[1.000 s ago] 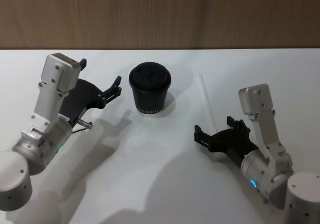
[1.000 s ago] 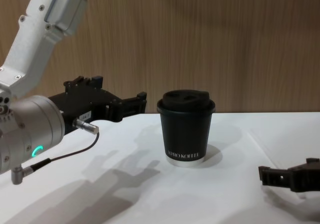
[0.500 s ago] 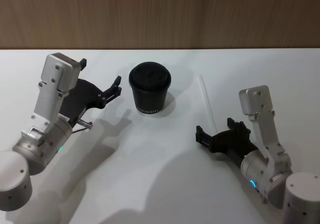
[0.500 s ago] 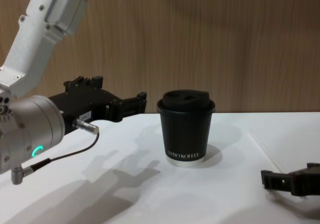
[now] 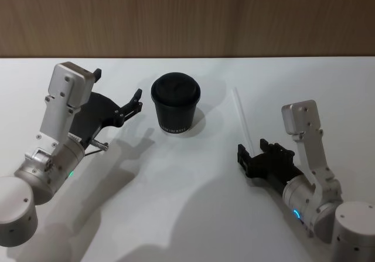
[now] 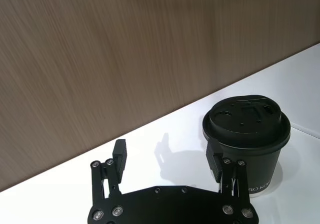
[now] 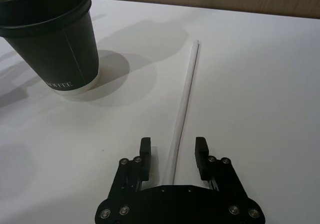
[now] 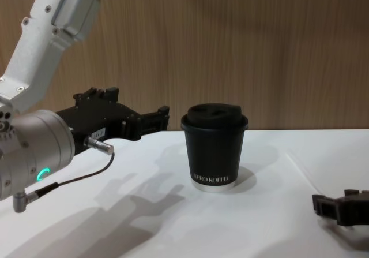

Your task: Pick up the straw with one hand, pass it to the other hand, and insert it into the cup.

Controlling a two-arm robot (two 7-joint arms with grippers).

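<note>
One thin white straw (image 5: 242,118) lies flat on the white surface (image 5: 187,203), long axis 12-to-6, near end between the spread fingers of the black right end effector (image 7: 173,145); the open left end effector (image 5: 117,86) hovers at 9 o'clock of the black lidded cup (image 5: 176,106).

Wide bare table (image 5: 193,180) between cup (image 5: 176,106) and straw (image 5: 242,121): free to pass. Cup close before wide-spread left gripper (image 6: 167,156), in way there. Straw's near end between spread jaws of right gripper (image 7: 173,145), maybe small gaps each side. Wall (image 5: 187,16) right behind table.
</note>
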